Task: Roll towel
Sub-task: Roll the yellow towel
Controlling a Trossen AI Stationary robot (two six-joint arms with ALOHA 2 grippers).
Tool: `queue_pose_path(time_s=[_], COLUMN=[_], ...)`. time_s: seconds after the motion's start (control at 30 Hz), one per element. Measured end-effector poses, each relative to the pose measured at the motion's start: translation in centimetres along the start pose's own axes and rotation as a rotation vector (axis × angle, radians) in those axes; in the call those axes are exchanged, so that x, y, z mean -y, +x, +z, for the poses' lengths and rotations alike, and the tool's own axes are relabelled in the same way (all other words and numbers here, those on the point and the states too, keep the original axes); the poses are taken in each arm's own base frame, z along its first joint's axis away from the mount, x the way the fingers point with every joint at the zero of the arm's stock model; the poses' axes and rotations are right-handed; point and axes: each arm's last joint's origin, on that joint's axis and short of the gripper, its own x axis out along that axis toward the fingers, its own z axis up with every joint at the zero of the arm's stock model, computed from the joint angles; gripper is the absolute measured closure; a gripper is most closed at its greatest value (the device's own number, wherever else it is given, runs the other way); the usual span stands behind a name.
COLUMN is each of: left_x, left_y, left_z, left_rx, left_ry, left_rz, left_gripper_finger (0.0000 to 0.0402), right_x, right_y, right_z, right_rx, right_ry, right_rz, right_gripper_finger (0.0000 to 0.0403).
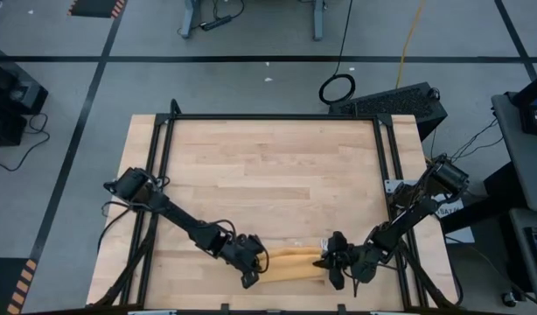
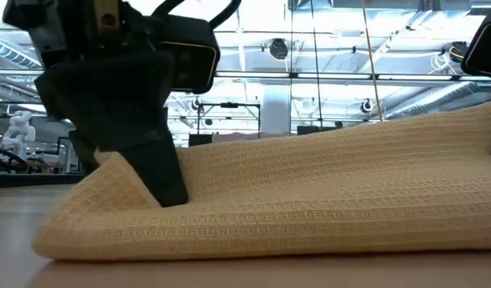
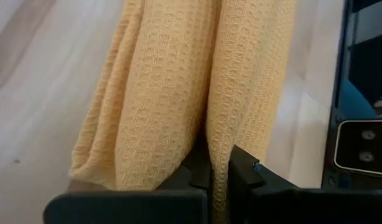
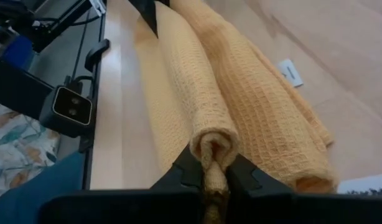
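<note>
Your mustard-yellow waffle-weave towel (image 1: 293, 262) lies partly rolled along the near edge of the pale wooden desk (image 1: 268, 175); your left tool (image 1: 254, 273) is clamped tight on its left end; your right tool (image 1: 332, 267) pinches the rolled core at its right end, fingers fully closed.

One towel (image 1: 293, 262) — yellow, bunched into a long roll; one wooden table (image 1: 268, 175); two dark arms — two grippers, left (image 1: 255, 265) and right (image 1: 331, 261); one white tag (image 4: 291, 72).
</note>
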Motion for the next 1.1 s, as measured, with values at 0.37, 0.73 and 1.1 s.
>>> queue_pose_path(time_s=[0.37,0.73,1.1], left_x=[-0.5,0.0,1.6], left_y=[0.2,-0.4,-3.3], left_z=[-0.1,0.7,1.7], left_rx=[0.016,-0.037,0.023], left_ry=[0.030,0.017,0.104], left_rz=[-0.046,-0.146,-0.219], left_gripper_finger=[0.0384,0.0384,0.0384], right_x=[0.4,0.1,-0.8], right_y=[0.3,0.2,-0.5], right_z=[0.3,0.1,1.1], right_rx=[-0.009,-0.068,-0.030], right_ry=[-0.007,-0.097,-0.139], right_rz=[-0.028,0.035,0.098], right_gripper_finger=[0.0349,0.0350,0.0390])
